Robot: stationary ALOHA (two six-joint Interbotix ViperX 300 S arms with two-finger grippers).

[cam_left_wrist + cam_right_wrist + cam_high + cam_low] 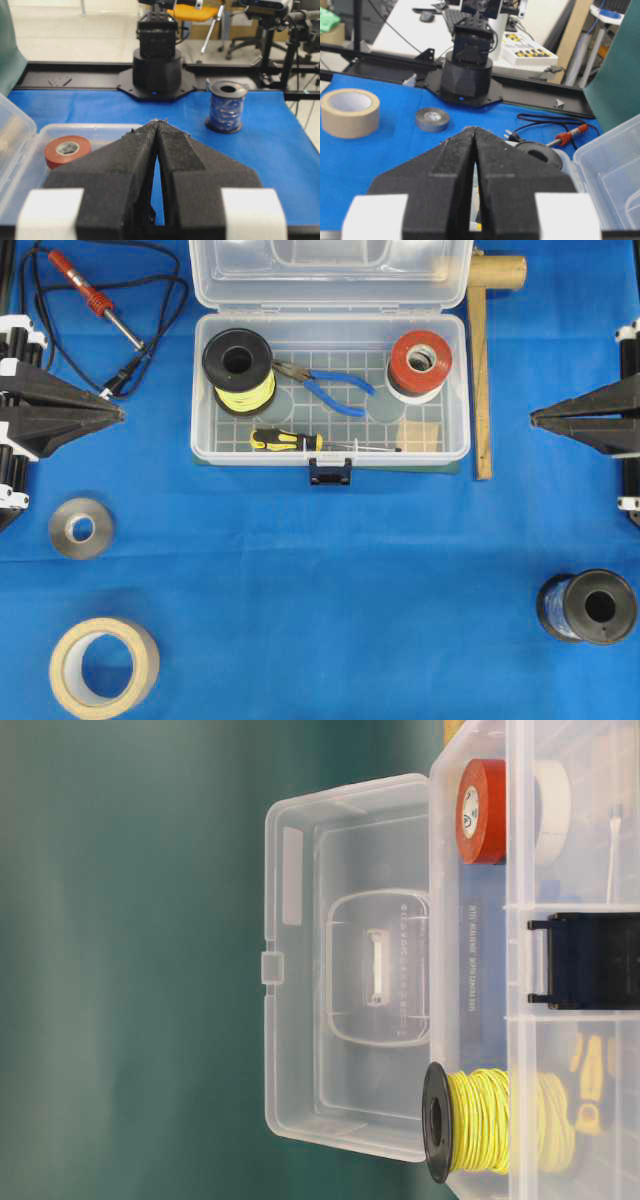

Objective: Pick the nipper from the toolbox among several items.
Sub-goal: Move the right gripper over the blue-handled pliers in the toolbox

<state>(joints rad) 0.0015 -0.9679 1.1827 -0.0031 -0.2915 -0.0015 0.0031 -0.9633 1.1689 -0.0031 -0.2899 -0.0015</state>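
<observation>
The clear toolbox (200, 390) stands open at the back middle, lid laid back. The nipper (325, 388), with blue handles and dark jaws, lies on the floor of the toolbox between the yellow wire spool (240, 370) and the red-and-white tape roll (418, 365). The yellow-black screwdriver (290, 441) and a wooden block (420, 435) lie along the front wall. My left gripper (120, 415) is shut and empty, left of the box. My right gripper (533, 419) is shut and empty, right of it. The wrist views do not show the nipper.
A red soldering iron (90, 295) with black cable lies back left. A grey roll (81, 528) and beige tape roll (104, 665) lie front left. A dark blue wire spool (588, 606) stands front right. A wooden mallet (483, 360) lies beside the box's right wall.
</observation>
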